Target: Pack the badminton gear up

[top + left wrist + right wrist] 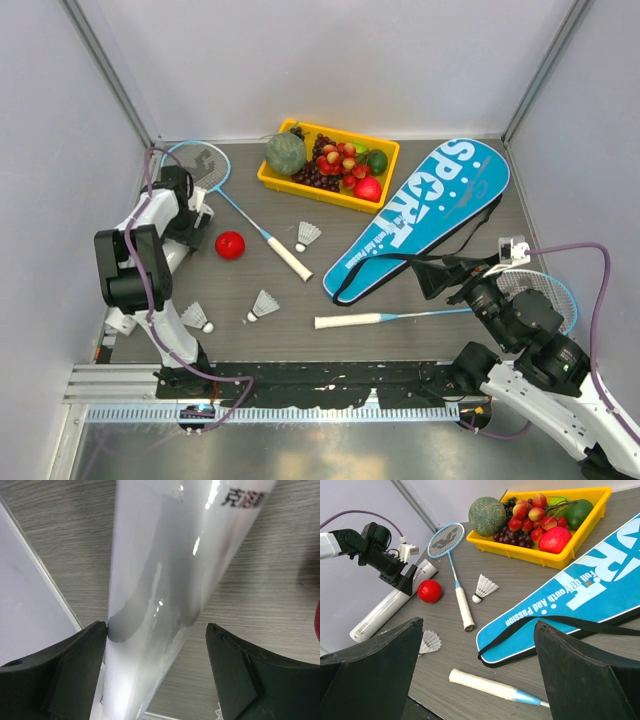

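Since white tube (165,570) lies along left edge of surface (270,590), left gripper (156,630) straddles it, jaws spread, nothing pinched yet. Right gripper (479,622) spread, empty, near SPORT bag (580,595); I judge it staged for opening.

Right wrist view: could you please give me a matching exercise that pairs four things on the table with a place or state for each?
1. white tube
2. red ball
3. blue bag
4. yellow tray

A. holding fruit
B. between the open fingers of the left gripper
C. lying flat, white lettering on top
D. between the tube and a racket

Pairs: 1-B, 2-D, 3-C, 4-A
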### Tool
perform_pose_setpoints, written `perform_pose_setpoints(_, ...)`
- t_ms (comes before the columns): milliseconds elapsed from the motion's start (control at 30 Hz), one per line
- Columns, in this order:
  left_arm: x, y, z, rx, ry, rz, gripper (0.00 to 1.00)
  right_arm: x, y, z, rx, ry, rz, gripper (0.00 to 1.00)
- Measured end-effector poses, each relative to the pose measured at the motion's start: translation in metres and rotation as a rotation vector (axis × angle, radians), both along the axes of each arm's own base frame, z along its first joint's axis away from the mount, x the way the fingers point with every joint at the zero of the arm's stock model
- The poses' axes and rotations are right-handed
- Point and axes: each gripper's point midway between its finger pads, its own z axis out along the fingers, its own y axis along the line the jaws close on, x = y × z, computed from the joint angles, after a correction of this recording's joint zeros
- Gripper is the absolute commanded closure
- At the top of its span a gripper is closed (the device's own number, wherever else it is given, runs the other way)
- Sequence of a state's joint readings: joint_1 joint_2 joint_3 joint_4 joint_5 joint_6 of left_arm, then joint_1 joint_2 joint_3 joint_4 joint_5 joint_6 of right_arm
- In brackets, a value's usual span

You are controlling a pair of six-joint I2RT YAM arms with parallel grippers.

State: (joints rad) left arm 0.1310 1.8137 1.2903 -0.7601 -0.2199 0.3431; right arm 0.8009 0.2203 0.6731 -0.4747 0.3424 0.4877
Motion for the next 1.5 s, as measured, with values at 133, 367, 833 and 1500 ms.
perform_pose_setpoints(133,0.002,0.000,-0.005,-0.010,0.012,-0.005,0.18,0.001,-0.001,0.002,-0.003,-0.010,-0.006,0.05)
perform_pose_setpoints(367,0.009,-0.004,-0.008,-0.037,0.017,-0.014,0.28,0.004,0.000,0.002,-0.006,-0.011,-0.014,0.05)
perform_pose_setpoints(833,0.015,-0.003,0.016,-0.030,-0.044,-0.012,0.59,0.004,-0.001,0.003,0.000,-0.014,-0.022,0.04)
perform_pose_setpoints(1500,-0.012,-0.074,0.237,-0.151,-0.702,-0.158,0.66,0.033,0.037,0.006,-0.025,0.046,0.006,0.01)
